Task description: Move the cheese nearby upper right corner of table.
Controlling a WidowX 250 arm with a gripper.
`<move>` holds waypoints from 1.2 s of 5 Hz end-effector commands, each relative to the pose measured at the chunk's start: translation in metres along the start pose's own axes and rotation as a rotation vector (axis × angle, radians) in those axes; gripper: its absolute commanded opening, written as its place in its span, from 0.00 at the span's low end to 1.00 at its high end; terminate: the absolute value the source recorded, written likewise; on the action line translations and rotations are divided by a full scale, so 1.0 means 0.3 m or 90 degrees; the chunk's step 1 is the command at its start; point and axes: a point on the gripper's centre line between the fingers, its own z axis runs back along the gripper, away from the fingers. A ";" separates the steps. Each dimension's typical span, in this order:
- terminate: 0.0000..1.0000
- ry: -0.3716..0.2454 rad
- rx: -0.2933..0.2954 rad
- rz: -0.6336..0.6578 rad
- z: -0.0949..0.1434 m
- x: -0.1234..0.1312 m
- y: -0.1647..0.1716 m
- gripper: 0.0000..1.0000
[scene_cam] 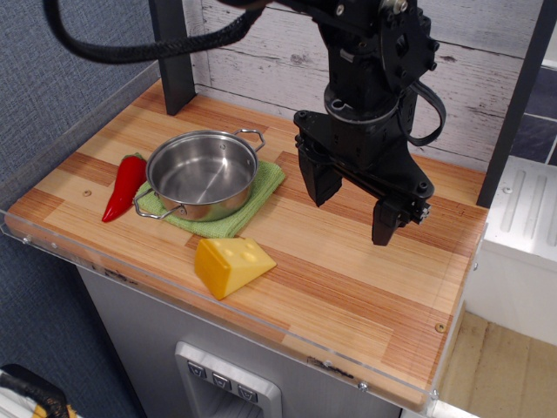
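Cheese [231,266]: 1 (near front edge) | pot [203,174]: 1 | pepper [124,187]: 1

No text, label, brand, number or sign can be read anywhere: none on the arm, none on the things lying on the table [365,287].

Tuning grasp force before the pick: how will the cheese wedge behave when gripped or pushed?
The cheese looks like stiff moulded plastic, so probably rigid and light. Its glossy, sloped faces may let the fingers slip; gripping the parallel flat sides seems safer. It lies on a broad flat face on the table, so a push should slide it rather than roll it. The gripper hangs open, apart from it.
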 end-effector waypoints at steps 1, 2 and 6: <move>0.00 0.000 0.000 0.000 0.000 0.000 0.000 1.00; 0.00 0.059 -0.001 -0.066 0.008 -0.047 0.045 1.00; 0.00 0.193 0.025 -0.095 -0.005 -0.256 0.225 1.00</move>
